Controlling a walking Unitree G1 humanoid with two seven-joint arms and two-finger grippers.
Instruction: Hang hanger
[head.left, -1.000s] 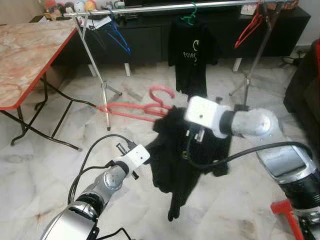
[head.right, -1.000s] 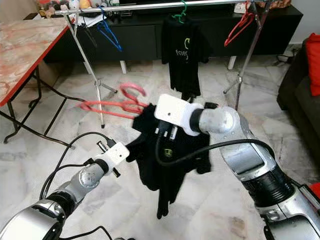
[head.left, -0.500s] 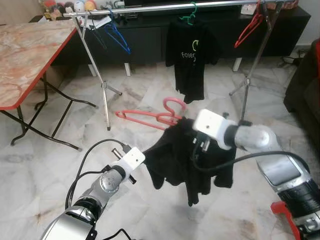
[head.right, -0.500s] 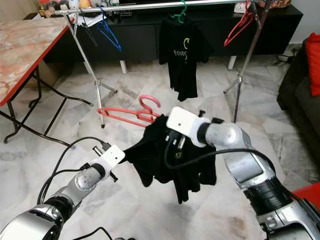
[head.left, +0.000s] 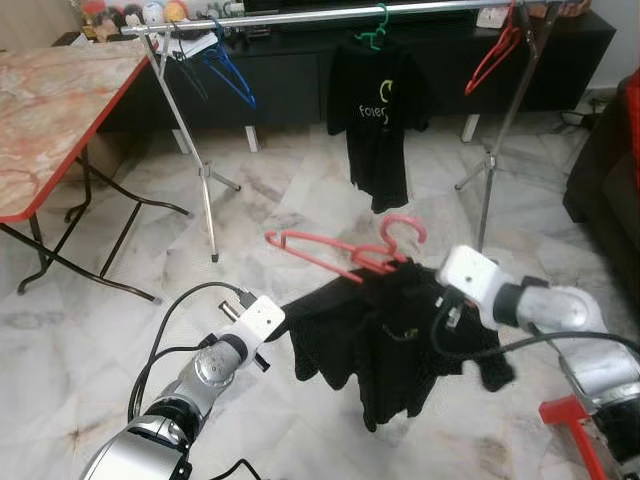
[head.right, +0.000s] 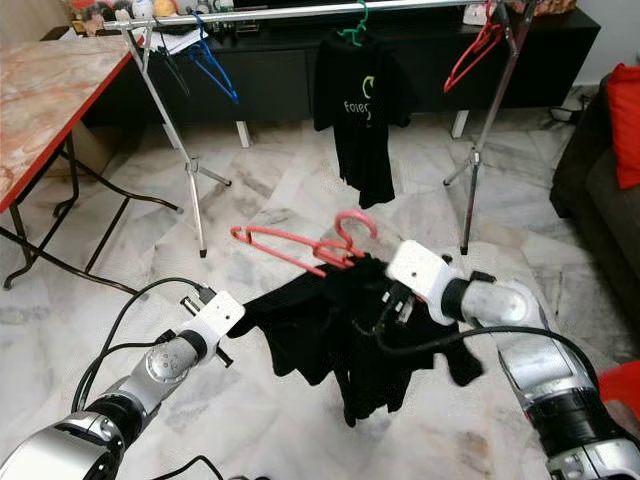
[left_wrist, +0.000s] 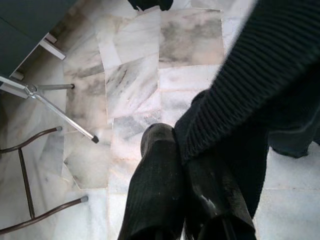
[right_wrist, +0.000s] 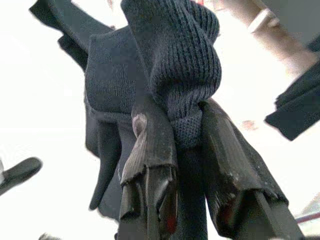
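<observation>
A pink hanger (head.left: 335, 255) hangs low over the floor, its hook (head.left: 405, 230) above a black knit garment (head.left: 390, 335). One hanger arm sticks out bare to the left; the other lies under the cloth. My right gripper (head.left: 441, 305) is shut on a bunched fold of the garment (right_wrist: 187, 125) near the hook. My left gripper (head.left: 287, 309) is shut on the garment's left edge (left_wrist: 225, 115), so the cloth stretches between both grippers. The clothes rail (head.left: 330, 14) runs across the back, well above and beyond the hanger.
On the rail hang a blue hanger (head.left: 230, 75), a black T-shirt (head.left: 375, 110) on a green hanger, and a red hanger (head.left: 492, 55). The rack's legs (head.left: 205, 180) splay over the marble floor. A folding table (head.left: 50, 110) stands left, a dark sofa (head.left: 605, 170) right.
My right gripper has swung right and lower, taking the hanger and garment with it. The cloth is now spread wider between the two grippers. The left gripper has hardly moved.
</observation>
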